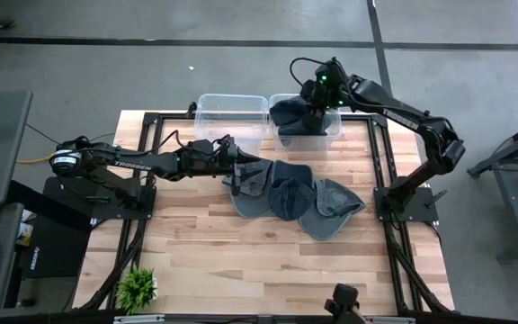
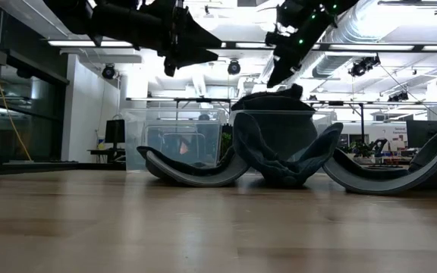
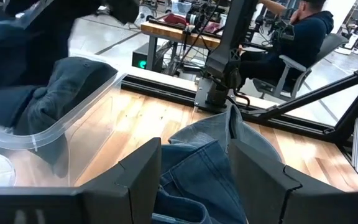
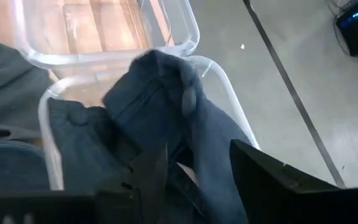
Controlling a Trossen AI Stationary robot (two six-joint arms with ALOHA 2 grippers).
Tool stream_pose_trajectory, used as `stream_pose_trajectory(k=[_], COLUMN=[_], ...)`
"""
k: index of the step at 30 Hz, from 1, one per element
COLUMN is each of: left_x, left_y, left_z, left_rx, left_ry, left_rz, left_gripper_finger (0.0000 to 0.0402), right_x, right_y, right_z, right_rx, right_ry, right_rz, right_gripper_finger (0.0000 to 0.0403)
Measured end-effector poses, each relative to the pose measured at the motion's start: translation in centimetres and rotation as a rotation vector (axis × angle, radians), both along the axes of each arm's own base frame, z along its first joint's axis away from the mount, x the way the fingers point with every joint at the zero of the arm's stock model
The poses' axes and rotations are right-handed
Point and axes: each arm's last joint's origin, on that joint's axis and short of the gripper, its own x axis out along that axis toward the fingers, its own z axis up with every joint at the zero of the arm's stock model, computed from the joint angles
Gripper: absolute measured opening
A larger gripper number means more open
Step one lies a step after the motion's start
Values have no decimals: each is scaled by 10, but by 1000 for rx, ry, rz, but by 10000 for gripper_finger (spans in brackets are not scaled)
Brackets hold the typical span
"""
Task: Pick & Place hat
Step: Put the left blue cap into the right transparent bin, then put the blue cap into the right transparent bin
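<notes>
- Nearest the lens in the left wrist view: left jaws, spread wide, fingers [image 3: 137, 182] held well above the hats, a dark blue denim one showing between them, gripping nothing yet.
- Seen from above: left arm [image 1: 133, 163] stretched across the desk [image 1: 205, 261], tip over the near edge of the hat pile [image 1: 290, 196].
- Pile of loose hats mid-desk, overlapping; probably three, though the overlap makes the count unsure.
- Right jaws also apart, holding nothing, hanging over the right bin [image 1: 333, 131] at the far edge of the desk; dark hat [image 4: 160, 99] heaped just below them.
- Step in hand, as a judgement: right side at the end of a drop-off, left side lining up the next pick.
- Next move for the left: lower to the hats, close on one layer of cloth only, lift clear of the neighbouring hats, then carry to a bin.
- Risk worth noting: overlapping brims, so a second hat could drag along.
- Next move for the right: rise clear of the rim before swinging back to the pile.
- Containers: two clear bins side by side; right bin full of dark hats, the top one humped above the rim.
- Left bin [image 1: 207, 115]: nothing visible inside, bare desk showing through.
</notes>
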Motion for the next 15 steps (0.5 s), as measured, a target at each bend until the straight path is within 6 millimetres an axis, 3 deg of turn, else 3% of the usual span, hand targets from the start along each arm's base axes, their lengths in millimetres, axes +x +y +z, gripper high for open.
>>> stream_pose_trajectory(k=[7, 15], left_x=[0, -1], left_y=[0, -3], left_z=[-3, -11], left_rx=[-33, -83], left_ry=[30, 105], left_rz=[6, 7], left_gripper_finger=[185, 185], right_x=[-20, -20], right_y=[23, 77], right_z=[22, 30], right_rx=[27, 157], right_ry=[-11, 36], right_rz=[6, 176], right_gripper_finger=[184, 185])
